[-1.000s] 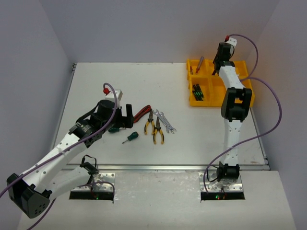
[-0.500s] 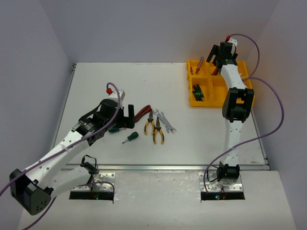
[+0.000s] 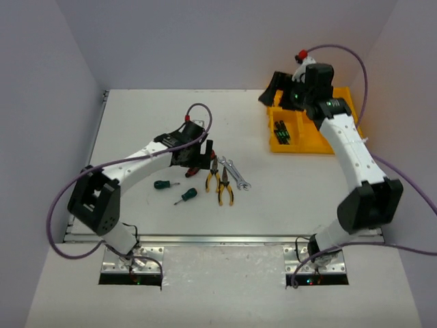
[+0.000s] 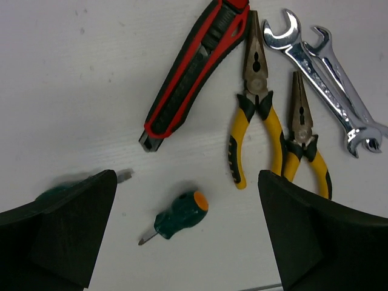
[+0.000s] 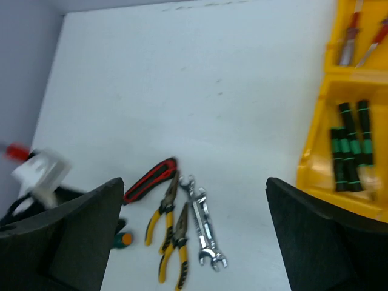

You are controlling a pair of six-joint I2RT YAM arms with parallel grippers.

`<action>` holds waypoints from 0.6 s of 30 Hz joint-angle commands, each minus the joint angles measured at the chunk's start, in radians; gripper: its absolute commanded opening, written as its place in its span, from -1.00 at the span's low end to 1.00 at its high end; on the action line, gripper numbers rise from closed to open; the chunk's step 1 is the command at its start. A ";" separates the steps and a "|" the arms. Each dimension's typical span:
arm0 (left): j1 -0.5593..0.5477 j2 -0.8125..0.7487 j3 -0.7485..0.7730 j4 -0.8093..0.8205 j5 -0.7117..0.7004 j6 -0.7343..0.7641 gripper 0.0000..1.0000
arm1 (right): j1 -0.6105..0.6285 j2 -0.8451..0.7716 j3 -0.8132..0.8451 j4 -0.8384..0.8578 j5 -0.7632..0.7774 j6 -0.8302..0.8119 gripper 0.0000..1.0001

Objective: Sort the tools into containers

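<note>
Several tools lie in the middle of the table: a red-black cutter [image 4: 194,70], two yellow-black pliers [image 4: 257,115] [image 4: 303,142], two silver wrenches [image 4: 321,76] and a stubby green screwdriver [image 4: 179,217]. Another green screwdriver [image 3: 162,184] lies further left. My left gripper [image 3: 198,162] hovers open just above the cutter [image 3: 207,158], holding nothing. The yellow tray [image 3: 311,145] of containers sits at the back right. Black-green cylinders [image 3: 281,131] lie in its front left compartment. My right gripper [image 3: 276,89] hangs open and empty over the tray's back left corner.
In the right wrist view, red screwdrivers [image 5: 351,42] lie in the tray's back compartment, beyond the black-green cylinders [image 5: 348,151]. Grey walls close the table at the back and sides. A metal rail [image 3: 225,239] runs along the near edge.
My right gripper opened over the tray's back compartments, then swung left to the tray's back left corner. My left arm stretched forward and right, bringing its open gripper over the cutter.
</note>
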 commanded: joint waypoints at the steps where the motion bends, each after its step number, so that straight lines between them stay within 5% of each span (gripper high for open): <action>1: 0.024 0.167 0.190 -0.041 -0.009 0.065 1.00 | 0.005 -0.243 -0.405 0.092 -0.200 0.014 0.98; 8: 0.070 0.388 0.318 -0.073 0.081 0.220 1.00 | 0.005 -0.457 -0.590 0.125 -0.313 0.020 0.98; 18: 0.150 0.488 0.310 -0.082 0.196 0.243 0.87 | 0.005 -0.508 -0.647 0.164 -0.376 0.027 0.98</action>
